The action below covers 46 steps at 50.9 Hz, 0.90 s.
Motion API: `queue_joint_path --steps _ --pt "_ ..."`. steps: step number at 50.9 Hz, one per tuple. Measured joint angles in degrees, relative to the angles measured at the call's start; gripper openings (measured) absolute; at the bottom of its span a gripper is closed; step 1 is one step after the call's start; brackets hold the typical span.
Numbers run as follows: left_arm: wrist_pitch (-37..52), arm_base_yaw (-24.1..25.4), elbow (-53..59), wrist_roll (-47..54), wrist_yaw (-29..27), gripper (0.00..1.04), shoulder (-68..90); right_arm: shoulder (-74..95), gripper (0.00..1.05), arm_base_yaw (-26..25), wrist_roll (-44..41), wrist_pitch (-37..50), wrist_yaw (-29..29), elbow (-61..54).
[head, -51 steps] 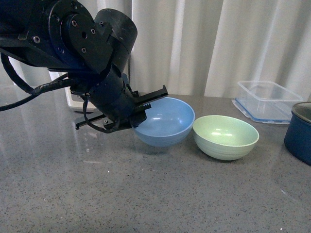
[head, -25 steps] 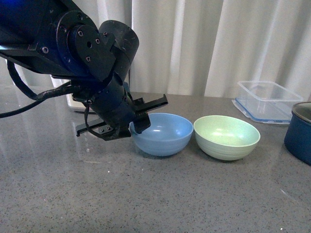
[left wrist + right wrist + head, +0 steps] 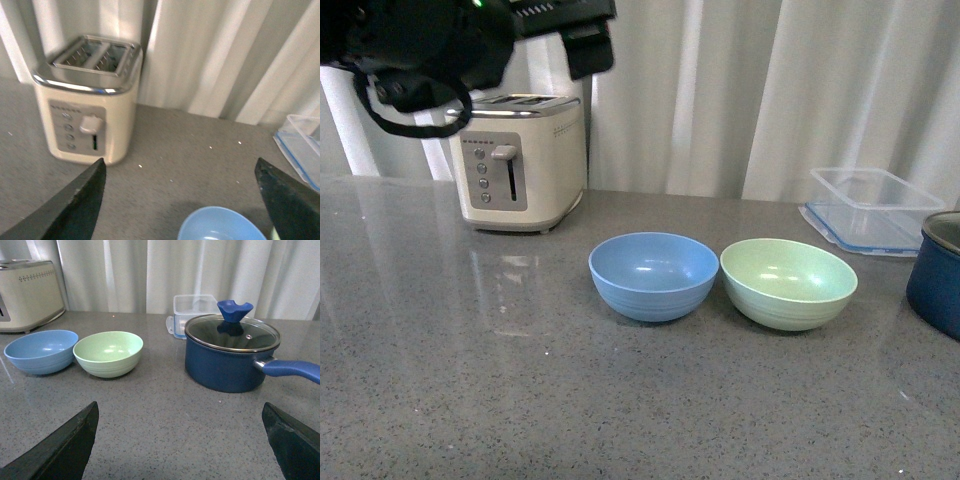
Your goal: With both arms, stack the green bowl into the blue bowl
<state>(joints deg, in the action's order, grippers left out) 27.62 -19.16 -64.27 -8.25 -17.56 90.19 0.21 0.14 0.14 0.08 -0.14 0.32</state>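
Now the left fingers (image 3: 70, 210) and right fingers (image 3: 60, 445) spread empty; the green bowl (image 3: 788, 283) beside the blue bowl (image 3: 653, 275) likely needs grabbing next.

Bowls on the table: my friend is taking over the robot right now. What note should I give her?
Left gripper: fingers open, empty, raised high on the toaster side.
Right gripper: fingers open, empty, facing the bowls and the dark blue pot.
Blue bowl and green bowl: upright on the table, side by side, the green one on the right in the front view.
Done: nothing stacked yet.
Left: lift the green bowl and set it into the blue bowl.
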Motion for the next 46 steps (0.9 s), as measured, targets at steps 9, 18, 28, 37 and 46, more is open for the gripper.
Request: queue_joint_path --steps 9,18,28,37,46 --pt "9.4 3.8 17.6 6.2 2.8 0.57 -7.5 0.0 0.95 0.0 0.0 0.0 0.1 0.0" --pt "13.9 7.1 30.0 7.2 5.7 0.31 -13.8 0.0 0.95 0.0 0.0 0.0 0.1 0.0" --pt "17.5 10.6 42.7 7.8 9.4 0.04 -23.0 0.0 0.95 0.0 0.0 0.0 0.1 0.0" --pt "17.8 12.9 49.4 7.8 11.3 0.04 -29.2 0.0 0.95 0.0 0.0 0.0 0.1 0.0" --pt "16.5 14.6 54.5 7.8 13.3 0.04 -35.8 0.0 0.95 0.0 0.0 0.0 0.1 0.0"
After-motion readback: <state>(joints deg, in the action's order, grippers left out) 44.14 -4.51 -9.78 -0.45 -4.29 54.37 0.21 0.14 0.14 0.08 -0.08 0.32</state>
